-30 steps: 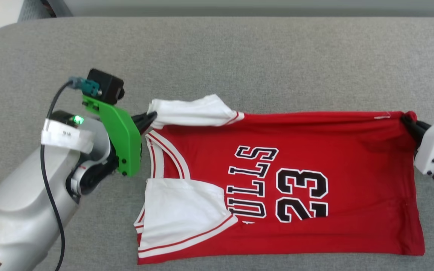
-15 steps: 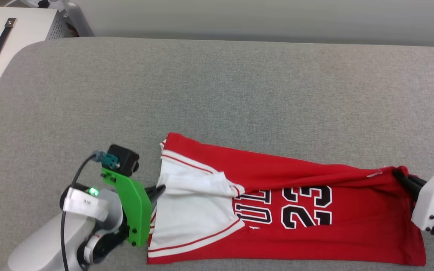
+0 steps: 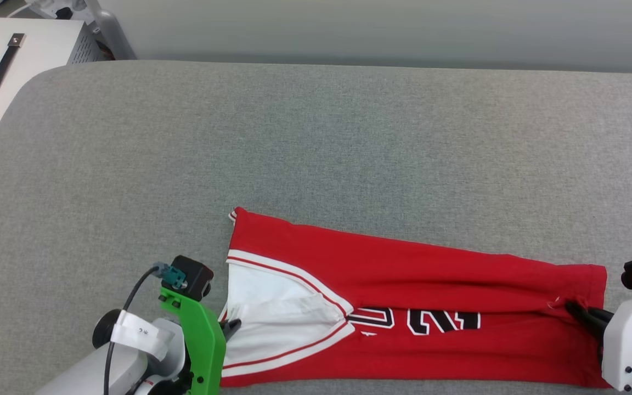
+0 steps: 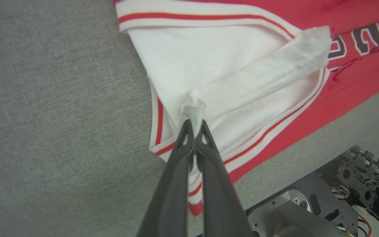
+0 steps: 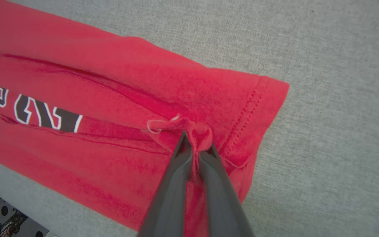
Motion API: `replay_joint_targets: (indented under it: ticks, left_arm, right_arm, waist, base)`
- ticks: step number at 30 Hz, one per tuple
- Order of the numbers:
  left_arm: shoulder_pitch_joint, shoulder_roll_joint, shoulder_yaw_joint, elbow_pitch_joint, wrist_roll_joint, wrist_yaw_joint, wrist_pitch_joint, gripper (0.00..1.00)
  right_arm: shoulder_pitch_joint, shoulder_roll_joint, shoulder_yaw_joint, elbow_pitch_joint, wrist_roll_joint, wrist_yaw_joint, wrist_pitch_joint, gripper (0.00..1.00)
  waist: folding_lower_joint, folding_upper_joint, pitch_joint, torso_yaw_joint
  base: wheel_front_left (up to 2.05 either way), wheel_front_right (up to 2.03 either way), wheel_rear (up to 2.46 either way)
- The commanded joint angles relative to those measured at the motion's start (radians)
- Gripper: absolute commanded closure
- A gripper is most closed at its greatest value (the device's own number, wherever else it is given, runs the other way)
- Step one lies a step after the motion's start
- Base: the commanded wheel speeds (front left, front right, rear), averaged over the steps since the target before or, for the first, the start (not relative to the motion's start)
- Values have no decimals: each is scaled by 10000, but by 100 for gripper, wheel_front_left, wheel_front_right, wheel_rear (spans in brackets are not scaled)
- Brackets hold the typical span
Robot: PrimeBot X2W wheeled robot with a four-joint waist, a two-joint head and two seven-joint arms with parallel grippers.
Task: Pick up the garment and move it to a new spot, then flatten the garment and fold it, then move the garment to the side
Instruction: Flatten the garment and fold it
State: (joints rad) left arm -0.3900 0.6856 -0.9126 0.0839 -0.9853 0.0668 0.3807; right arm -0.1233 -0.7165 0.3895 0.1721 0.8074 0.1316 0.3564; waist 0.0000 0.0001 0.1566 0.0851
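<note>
The garment (image 3: 404, 274), a red jersey with white sleeves and a black number print, lies lengthwise near the front edge of the grey table, its far half folded over toward me so only a strip of the print shows. My left gripper (image 3: 232, 326) is shut on the white sleeve fabric (image 4: 194, 110) at the garment's left end. My right gripper (image 3: 573, 308) is shut on a pinch of the red hem (image 5: 197, 133) at the right end. Both held edges rest low over the garment's near half.
The grey padded table (image 3: 316, 142) stretches wide behind the garment. A pale metal case with a black handle (image 3: 3, 71) stands off the table's back left corner. The robot's base and a wheel (image 4: 364, 168) show below the table's front edge.
Both grippers have drawn the garment's far edge toward me, folding the far half over the near half and covering most of the print. The head camera also tilted, showing more of the table's back.
</note>
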Motion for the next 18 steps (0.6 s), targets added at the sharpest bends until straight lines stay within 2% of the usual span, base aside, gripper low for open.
replay_joint_targets:
  ticks: [1,9,10,11,12,18]
  left_arm:
    - [169,-78,-41,42,33,-16,29,100]
    - [181,-306,-285,446,123,-155,47,100]
    - [184,-355,-321,520,139,-177,34,100]
    - [176,-396,-351,589,179,-186,1,89]
    - [167,-433,-378,657,230,-185,-41,0]
    - [261,-580,-401,893,263,-177,-295,0]
  right_arm:
    - [92,-81,80,-42,-82,-9,-8,100]
    - [133,-384,581,93,-259,-9,-26,100]
    - [134,-369,625,159,-260,-9,-16,82]
    - [141,-321,635,257,-227,-9,24,0]
    - [135,-278,699,272,-212,-9,43,0]
    - [174,-227,788,270,-85,-9,31,0]
  waist:
    - [0,-1,-27,-7]
    - [0,-1,-46,-53]
    - [0,-1,-47,-63]
    - [0,-1,-50,-73]
    - [0,-1,-59,-79]
    - [0,-1,-301,-126]
  base:
    - [0,0,0]
    - [0,0,0]
    - [0,0,0]
    - [0,0,0]
    - [0,0,0]
    - [0,0,0]
